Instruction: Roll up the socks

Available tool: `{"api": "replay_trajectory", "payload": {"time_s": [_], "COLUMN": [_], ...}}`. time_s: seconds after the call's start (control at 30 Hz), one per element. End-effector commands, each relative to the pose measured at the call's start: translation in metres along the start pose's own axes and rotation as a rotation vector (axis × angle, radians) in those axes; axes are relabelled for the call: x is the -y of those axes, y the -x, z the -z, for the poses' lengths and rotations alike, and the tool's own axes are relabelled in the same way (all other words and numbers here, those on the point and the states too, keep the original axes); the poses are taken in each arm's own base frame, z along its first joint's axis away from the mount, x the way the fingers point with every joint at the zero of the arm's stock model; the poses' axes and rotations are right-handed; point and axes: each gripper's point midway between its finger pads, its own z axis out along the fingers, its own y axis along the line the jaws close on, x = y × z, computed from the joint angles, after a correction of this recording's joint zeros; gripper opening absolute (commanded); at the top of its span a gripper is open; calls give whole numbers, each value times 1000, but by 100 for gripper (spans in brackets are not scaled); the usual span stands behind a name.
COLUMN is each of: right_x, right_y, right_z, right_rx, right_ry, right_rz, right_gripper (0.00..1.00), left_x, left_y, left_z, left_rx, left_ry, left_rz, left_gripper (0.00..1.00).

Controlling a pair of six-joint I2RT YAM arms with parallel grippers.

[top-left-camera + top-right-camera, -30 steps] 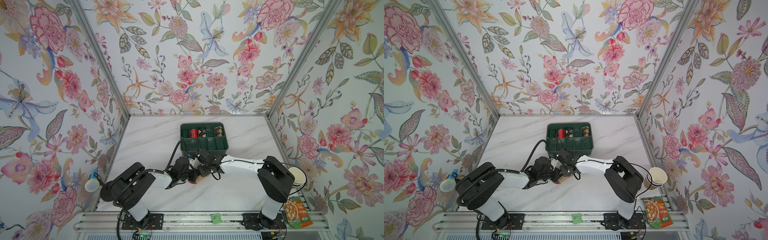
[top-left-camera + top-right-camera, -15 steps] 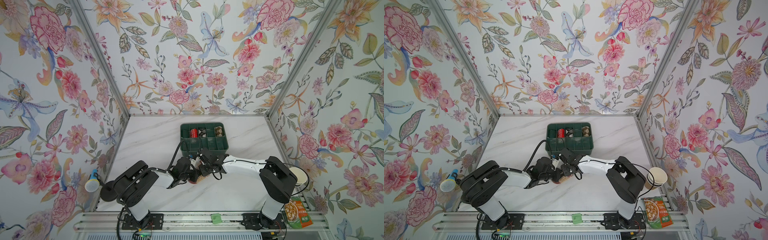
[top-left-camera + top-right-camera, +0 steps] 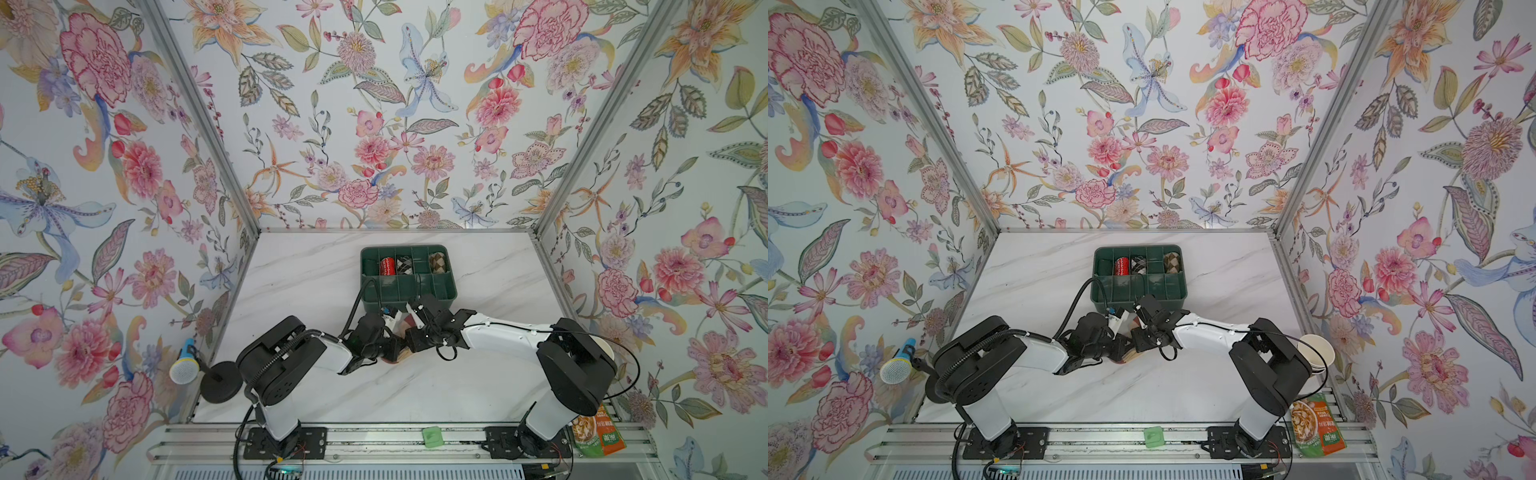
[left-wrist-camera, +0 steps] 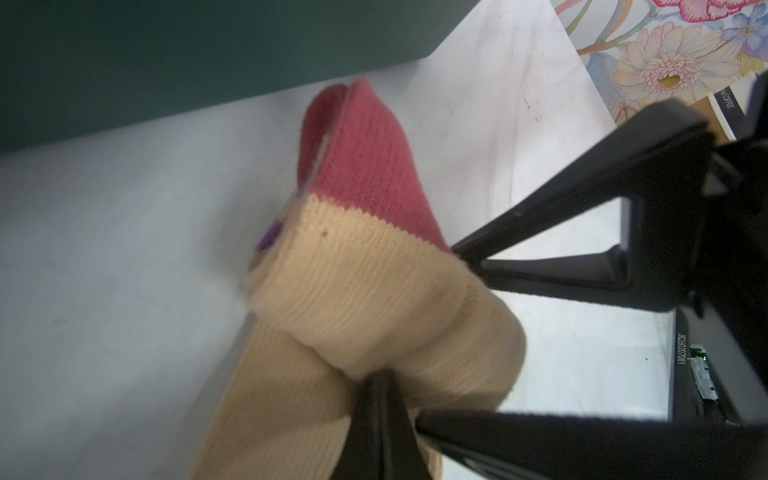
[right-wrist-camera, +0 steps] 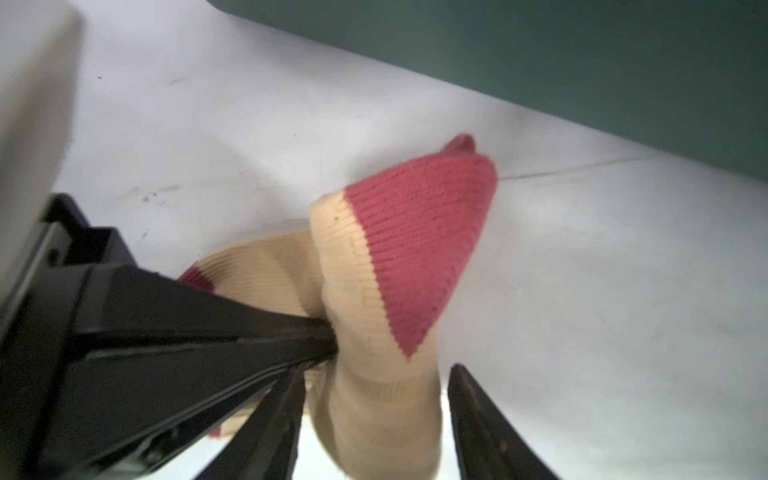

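A beige sock point(image 4: 365, 291) with a red toe point(image 5: 419, 249) stands partly rolled on the white marble table point(image 3: 415, 386), just in front of the green organizer box point(image 3: 409, 291). My left gripper point(image 4: 380, 382) is shut, pinching the sock's beige fabric at the roll's base. The roll stands between the spread fingers of my right gripper point(image 5: 374, 386), which is open, with a gap showing beside one finger point(image 5: 478, 415). In both top views the two grippers meet over the sock point(image 3: 1130, 353), which they mostly hide.
The box holds a red roll point(image 3: 387, 266), a black-and-white one point(image 3: 404, 264) and a brown checked one point(image 3: 436, 262) in its back row. A microphone point(image 3: 183, 368) stands at the left edge. A paper cup point(image 3: 1316, 353) and a snack packet point(image 3: 1316, 428) are at the right.
My right gripper has opened its jaws around the sock roll. Both grippers have shifted slightly to the right. The left gripper keeps its pinch.
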Motion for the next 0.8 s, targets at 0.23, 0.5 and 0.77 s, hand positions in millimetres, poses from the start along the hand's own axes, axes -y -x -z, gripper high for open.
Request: {"api": "replay_trajectory", "payload": {"time_s": [0.23, 0.5, 0.77], "right_x": [41, 46, 35], "right_y": [20, 24, 24], "right_z": [29, 0, -11], "right_rx": [132, 75, 55], "right_ry": [3, -26, 43], "right_rz": [-133, -96, -71], "right_gripper": [57, 55, 54], "left_x": [-28, -25, -31], "left_y": [-36, -32, -37], "left_z": [-5, -6, -5], "left_rx": [-113, -125, -186], "left_ry": [111, 106, 149], "left_rz": [15, -9, -75], "left_gripper": [0, 0, 0]}}
